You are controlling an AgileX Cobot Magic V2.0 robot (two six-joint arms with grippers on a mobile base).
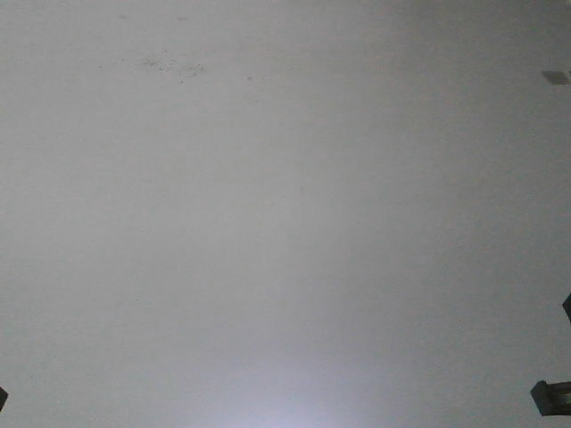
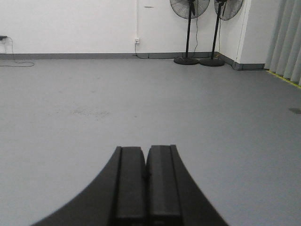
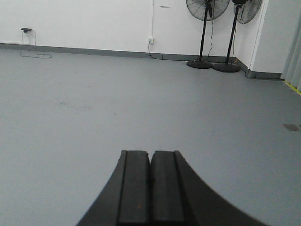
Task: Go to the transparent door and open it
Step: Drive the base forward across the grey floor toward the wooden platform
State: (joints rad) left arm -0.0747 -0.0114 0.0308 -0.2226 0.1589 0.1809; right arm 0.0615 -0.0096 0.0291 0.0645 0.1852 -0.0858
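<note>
The transparent door is out of view in every frame. My left gripper (image 2: 146, 149) is shut, its two black fingers pressed together with nothing between them, held above bare grey floor. My right gripper (image 3: 150, 153) is shut the same way and holds nothing, also over the floor. The front view shows only grey floor, with dark bits of my arms at the lower right edge (image 1: 553, 397) and the lower left corner (image 1: 3, 399).
Two black pedestal fans (image 2: 189, 33) (image 2: 217, 33) stand by the far white wall (image 2: 70, 23) near a corner. A wall socket (image 2: 137, 40) with a cable hangs left of them. Grey vertical blinds (image 2: 288, 37) line the right side. A scuffed patch (image 2: 87, 112) marks the floor.
</note>
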